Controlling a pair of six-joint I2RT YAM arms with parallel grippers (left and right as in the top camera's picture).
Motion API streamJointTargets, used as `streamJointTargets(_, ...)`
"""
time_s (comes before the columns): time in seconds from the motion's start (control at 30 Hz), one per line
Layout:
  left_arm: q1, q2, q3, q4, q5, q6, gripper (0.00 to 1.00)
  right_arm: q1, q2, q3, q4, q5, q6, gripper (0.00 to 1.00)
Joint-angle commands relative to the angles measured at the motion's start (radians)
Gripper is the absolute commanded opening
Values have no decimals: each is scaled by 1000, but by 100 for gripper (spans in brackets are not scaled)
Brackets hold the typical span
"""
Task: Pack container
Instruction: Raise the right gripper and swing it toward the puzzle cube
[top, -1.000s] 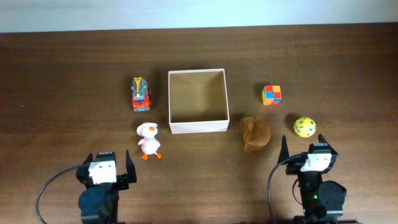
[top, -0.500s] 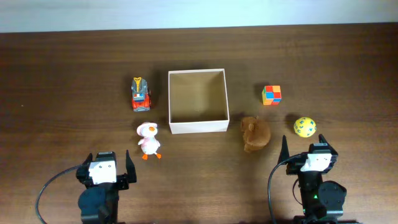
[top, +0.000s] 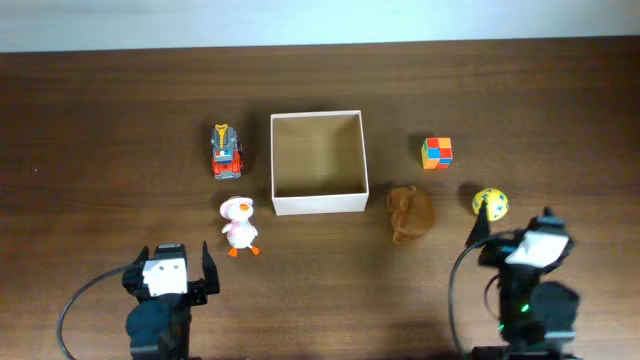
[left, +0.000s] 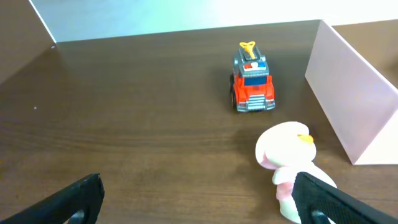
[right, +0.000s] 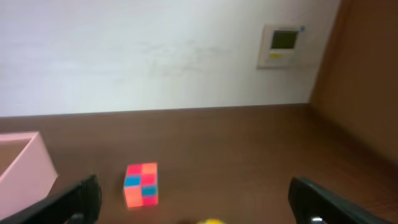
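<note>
Both arms are up above the near edge of the table (top: 110, 120), fingers pointing away across it. The left gripper (top: 175, 253) is level, its jaws spread wide and empty. The right gripper (top: 512, 222) is slightly skewed and tipped upward, so its wrist view takes in the far wall; its jaws are also released, holding nothing.

The container (top: 320, 205) lies ahead and right of the left jaws, and ahead and left of the right jaws. A white duck (top: 238, 225) stands just ahead of the left fingers, with a red fire truck (top: 226, 151) beyond it. A yellow ball (top: 490, 203) sits just off the right fingertips, cut off in the wrist view, with a coloured cube (top: 436, 152) farther on. A brown plush (top: 411, 213) lies left of those jaws.

A wall panel (right: 283, 45) has a small screen; any text on it is unreadable.
</note>
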Motion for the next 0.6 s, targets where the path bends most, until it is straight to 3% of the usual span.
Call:
streamJointTargets(0.0, 5, -5, -8, 3, 11, 19, 99, -8, 214, 209, -29, 66, -15, 99)
streamJointTargets(0.27, 5, -6, -8, 3, 11, 19, 99, -7, 816, 885, -382, 16, -15, 99)
streamJointTargets(0.4, 5, -5, -8, 3, 11, 19, 99, -7, 1026, 1160, -536, -59, -15, 99)
streamJointTargets(0.57, 5, -6, -8, 3, 11, 19, 99, -7, 1149, 1288, -576, -150, -11, 99)
